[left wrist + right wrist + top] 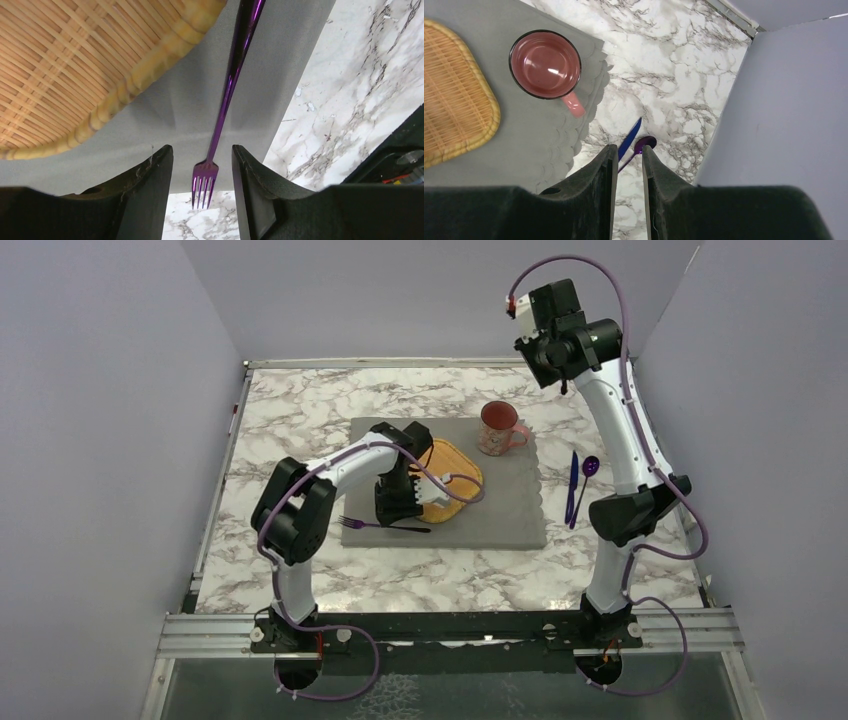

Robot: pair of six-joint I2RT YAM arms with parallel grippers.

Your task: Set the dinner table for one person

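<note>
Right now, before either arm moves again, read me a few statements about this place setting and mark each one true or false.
1. The pink mug stands on bare marble. False: it stands on the grey placemat, near its far right corner.
2. The head of the purple fork lies between the open fingers of the left gripper. True.
3. The right gripper holds the purple spoon. False: it hangs empty high above the spoon, which lies beside the blue knife on the dinner table.
4. The woven tray lies on the placemat. True.
</note>
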